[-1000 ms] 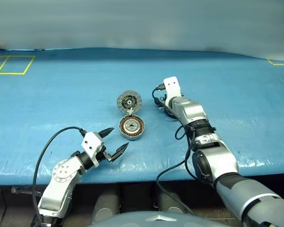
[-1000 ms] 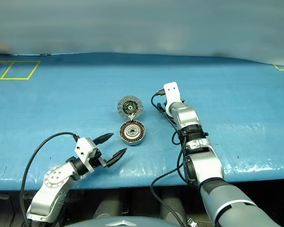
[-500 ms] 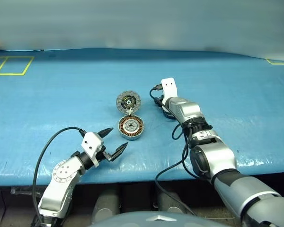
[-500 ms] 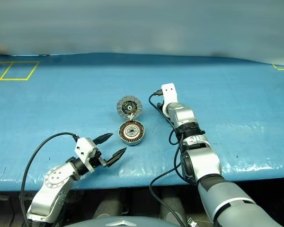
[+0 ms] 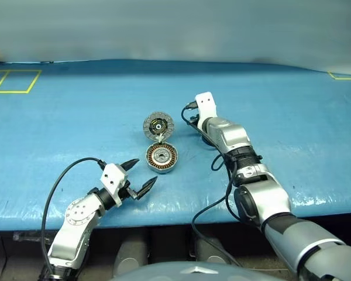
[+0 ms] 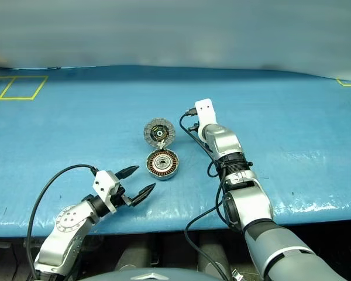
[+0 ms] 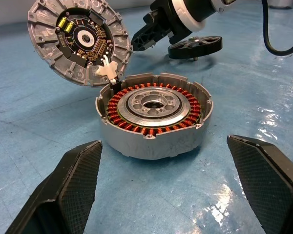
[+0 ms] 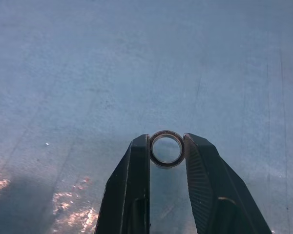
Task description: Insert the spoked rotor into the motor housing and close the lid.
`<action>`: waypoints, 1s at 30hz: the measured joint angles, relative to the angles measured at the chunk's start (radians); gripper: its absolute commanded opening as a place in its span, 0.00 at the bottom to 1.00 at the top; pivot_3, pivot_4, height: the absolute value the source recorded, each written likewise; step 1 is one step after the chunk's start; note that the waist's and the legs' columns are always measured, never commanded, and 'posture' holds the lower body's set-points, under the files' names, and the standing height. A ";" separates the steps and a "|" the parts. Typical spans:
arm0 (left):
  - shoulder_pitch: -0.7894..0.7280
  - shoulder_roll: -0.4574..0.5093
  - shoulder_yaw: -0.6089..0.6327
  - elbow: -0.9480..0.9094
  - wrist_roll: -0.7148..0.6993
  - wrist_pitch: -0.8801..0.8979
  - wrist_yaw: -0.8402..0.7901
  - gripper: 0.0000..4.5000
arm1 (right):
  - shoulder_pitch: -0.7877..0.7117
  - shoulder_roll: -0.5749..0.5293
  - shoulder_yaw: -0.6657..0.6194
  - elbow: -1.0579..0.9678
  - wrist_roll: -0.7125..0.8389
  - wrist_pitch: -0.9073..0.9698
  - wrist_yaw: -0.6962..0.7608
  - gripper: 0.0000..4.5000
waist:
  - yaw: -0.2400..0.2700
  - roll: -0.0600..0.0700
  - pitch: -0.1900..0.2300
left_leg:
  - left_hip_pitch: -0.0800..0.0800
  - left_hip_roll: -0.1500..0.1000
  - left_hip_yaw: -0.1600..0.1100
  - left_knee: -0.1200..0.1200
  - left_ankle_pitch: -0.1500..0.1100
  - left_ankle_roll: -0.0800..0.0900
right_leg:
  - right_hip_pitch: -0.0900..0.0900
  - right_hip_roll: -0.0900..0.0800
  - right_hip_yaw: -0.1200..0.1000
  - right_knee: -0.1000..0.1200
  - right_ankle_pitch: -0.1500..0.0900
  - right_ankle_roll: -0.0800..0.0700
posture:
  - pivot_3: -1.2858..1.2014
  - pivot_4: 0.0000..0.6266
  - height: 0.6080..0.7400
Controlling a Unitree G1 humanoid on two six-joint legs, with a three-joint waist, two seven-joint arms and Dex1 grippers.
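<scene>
Left wrist view: the shallow round grey metal motor housing (image 7: 151,141), its copper-brown windings ringing a pale centre, sits open on the blue-covered table (image 5: 76,117). The round grey ribbed lid (image 7: 78,41) is propped at a tilt against its far rim. Beyond them the small black spoked rotor (image 7: 194,45) lies on the cover just beside the right gripper (image 8: 166,148), apart from the housing.

That gripper's fingers are clenched on a small metal ring (image 8: 167,132) pinched between their tips; whether this ring belongs to the rotor cannot be told. The left gripper (image 5: 145,171) hangs released, jaws spread wide, near the housing's front and touching nothing.

The step in hand looks to be placing the small ring, which is not yet in the cup. To do it well, the right gripper probably needs to hold the ring firmly, keep it level, and bring it squarely over the pale centre before lowering. It should also stay wide of the tilted lid, which a brushing wrist could knock shut. The free left gripper could steady the housing wall if it slides.
</scene>
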State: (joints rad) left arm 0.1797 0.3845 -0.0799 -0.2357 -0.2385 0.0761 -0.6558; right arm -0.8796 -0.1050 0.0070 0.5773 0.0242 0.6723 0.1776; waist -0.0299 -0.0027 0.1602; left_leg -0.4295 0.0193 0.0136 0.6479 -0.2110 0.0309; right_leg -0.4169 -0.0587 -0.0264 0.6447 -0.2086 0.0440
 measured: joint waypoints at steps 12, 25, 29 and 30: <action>-0.006 0.001 0.011 0.011 0.003 -0.017 0.008 1.00 | 0.373 -0.198 0.165 -0.834 0.053 0.311 0.174 0.15 | 0.007 0.000 0.000 | 0.000 0.001 0.002 0.000 0.000 0.001 | -0.001 -0.001 0.000 -0.001 -0.005 -0.003 | 0.52 0.24 1.00; -0.005 0.009 0.021 0.013 -0.002 -0.018 -0.002 1.00 | 0.454 -0.121 0.370 -1.037 0.117 0.394 0.191 0.15 | 0.008 0.000 0.000 | -0.001 0.003 0.004 0.002 0.000 0.000 | -0.003 -0.001 -0.001 -0.001 -0.004 -0.003 | 0.52 0.24 1.00; -0.005 0.010 0.021 0.013 -0.006 -0.015 -0.002 1.00 | 0.457 -0.086 0.411 -0.985 0.103 0.357 0.169 0.15 | 0.009 -0.001 0.000 | -0.001 0.003 0.005 0.002 0.000 0.000 | -0.003 -0.001 -0.001 -0.001 -0.004 -0.003 | 0.52 0.24 1.00; -0.004 0.010 0.021 0.013 -0.006 -0.015 -0.002 1.00 | 0.459 -0.080 0.419 -0.974 0.100 0.351 0.165 0.15 | 0.009 -0.001 0.000 | -0.001 0.003 0.005 0.002 0.000 0.000 | -0.003 -0.001 -0.001 -0.001 -0.004 -0.003 | 0.52 0.24 1.00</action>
State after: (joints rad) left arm 0.1752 0.3943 -0.0590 -0.2230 -0.2446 0.0610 -0.6580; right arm -0.4208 -0.1848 0.4258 -0.3968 0.1243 1.0235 0.3422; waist -0.0205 -0.0033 0.1599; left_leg -0.4306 0.0223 0.0183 0.6501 -0.2115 0.0310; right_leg -0.4200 -0.0597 -0.0270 0.6441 -0.2130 0.0411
